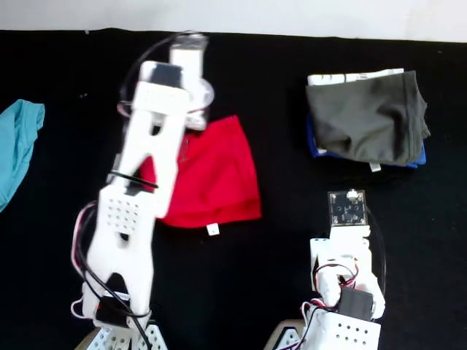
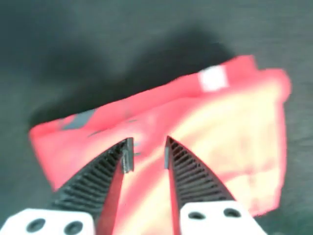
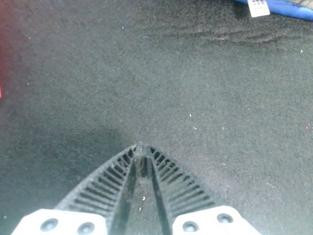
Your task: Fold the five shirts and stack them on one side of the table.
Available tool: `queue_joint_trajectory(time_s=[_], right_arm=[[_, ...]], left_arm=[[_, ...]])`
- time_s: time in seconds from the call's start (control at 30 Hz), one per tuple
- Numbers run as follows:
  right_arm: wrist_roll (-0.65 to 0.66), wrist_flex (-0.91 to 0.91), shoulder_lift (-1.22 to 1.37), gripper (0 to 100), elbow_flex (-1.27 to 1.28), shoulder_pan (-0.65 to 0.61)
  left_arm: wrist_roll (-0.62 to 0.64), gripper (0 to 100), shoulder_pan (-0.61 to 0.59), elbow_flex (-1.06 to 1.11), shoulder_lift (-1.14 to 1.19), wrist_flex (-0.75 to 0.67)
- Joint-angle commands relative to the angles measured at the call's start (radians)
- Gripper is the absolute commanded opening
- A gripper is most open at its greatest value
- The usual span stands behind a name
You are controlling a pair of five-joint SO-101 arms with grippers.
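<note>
A folded red shirt (image 1: 215, 175) lies on the black table (image 1: 277, 277) left of centre, a small white tag at its near edge. My left arm (image 1: 146, 168) stretches over the shirt's left part toward its far edge. In the left wrist view my left gripper (image 2: 146, 152) hangs open just above the red shirt (image 2: 234, 127), nothing between its fingers. At the back right sits a stack of folded shirts (image 1: 368, 117), dark grey on top, blue and white beneath. My right gripper (image 3: 141, 151) is shut over bare table, near the front.
A teal shirt (image 1: 18, 142) lies crumpled at the table's left edge. My right arm (image 1: 346, 281) is folded back at the front right. The blue shirt's edge (image 3: 288, 7) with a tag lies beyond my right gripper. Bare cloth separates the red shirt and the stack.
</note>
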Motion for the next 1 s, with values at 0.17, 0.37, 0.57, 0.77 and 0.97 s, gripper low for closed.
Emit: queue_joint_trajectory(time_s=[0.17,0.37,0.57,0.77,0.97], right_arm=[[0.008,0.001,-0.007,0.7,0.134,0.007],[0.008,0.001,-0.007,0.7,0.134,0.007],[0.008,0.001,-0.007,0.7,0.134,0.007],[0.008,0.001,-0.007,0.7,0.134,0.007],[0.008,0.001,-0.007,0.7,0.134,0.007]], left_arm=[[0.002,2,-0.085,-0.024,0.124,-0.035],[0.002,2,-0.139,-0.022,0.125,-0.054],[0.003,2,-0.140,-0.168,0.104,0.029],[0.008,2,-0.050,-0.372,0.104,0.160],[0.006,2,0.131,-0.378,0.122,0.112]])
